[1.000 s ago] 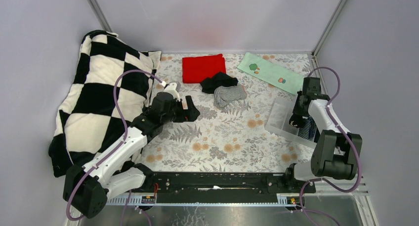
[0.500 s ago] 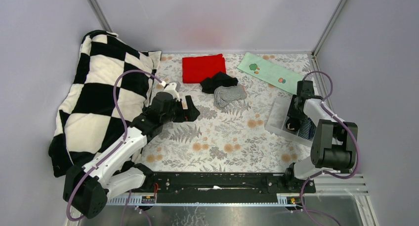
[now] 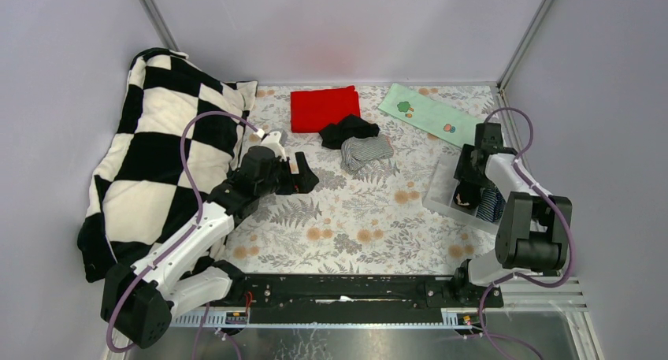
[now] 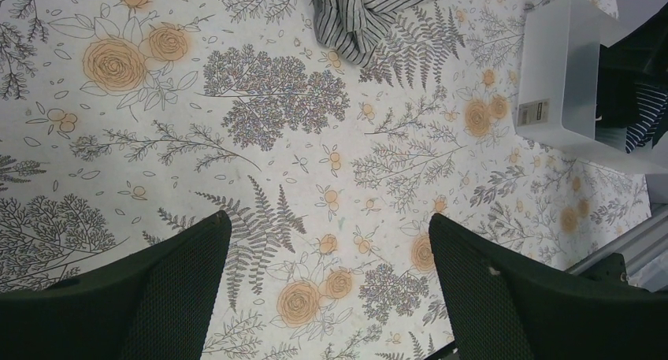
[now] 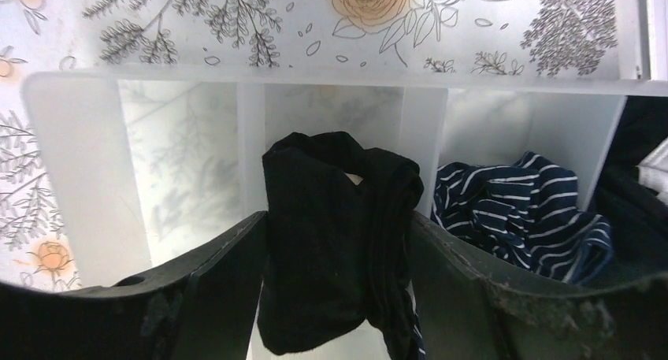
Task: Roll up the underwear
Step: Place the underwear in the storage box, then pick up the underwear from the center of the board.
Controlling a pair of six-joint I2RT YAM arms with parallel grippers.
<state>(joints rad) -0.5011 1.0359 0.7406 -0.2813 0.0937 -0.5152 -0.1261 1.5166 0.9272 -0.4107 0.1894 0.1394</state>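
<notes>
A plain black brief [image 3: 347,129] and a grey pinstriped brief [image 3: 367,151] lie in a loose pile near the table's middle back. The pinstriped one also shows at the top of the left wrist view [image 4: 370,13]. My left gripper [image 3: 306,175] hovers open and empty over the floral table [image 4: 327,250], to the left of the pile. My right gripper [image 3: 466,193] is down in the white divided box [image 3: 441,188]. It is opening around a bunched black brief [image 5: 315,179] in the middle compartment [image 5: 337,218]. A navy striped brief [image 5: 524,210] lies in the compartment beside it.
A red cloth [image 3: 324,108] and a pale green printed cloth [image 3: 429,116] lie at the back. A large black-and-white checked pillow [image 3: 157,147] fills the left side. The white box [image 4: 563,76] stands at the right edge, close to the side wall.
My right gripper has moved a little to the left and down into the white box with the black brief. The left arm has not moved.
</notes>
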